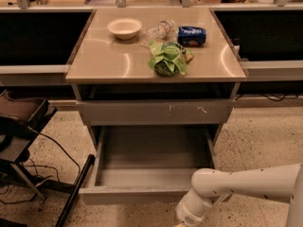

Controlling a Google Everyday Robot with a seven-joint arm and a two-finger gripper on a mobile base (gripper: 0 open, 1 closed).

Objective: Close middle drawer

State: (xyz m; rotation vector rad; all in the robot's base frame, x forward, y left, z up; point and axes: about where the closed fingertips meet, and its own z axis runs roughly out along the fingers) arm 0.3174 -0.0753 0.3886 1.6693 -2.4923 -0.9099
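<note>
The middle drawer (142,195) is a wide, shallow grey-beige drawer. It is pulled far out of the cabinet and its inside shows nothing in it. Its plain flat front panel faces me low in the camera view. Above it sits a taller grey drawer front with pale scratch marks (156,111), which is shut. My white arm (236,183) reaches in from the right. It bends down in front of the right end of the drawer's front panel. The gripper is below the bottom edge of the view, past the wrist (187,215), and does not show.
The countertop (109,60) carries a white bowl (124,27), a clear plastic bottle (158,30), a blue can (191,35) and a green chip bag (168,58). A dark chair base with cables (28,141) stands on the speckled floor at the left.
</note>
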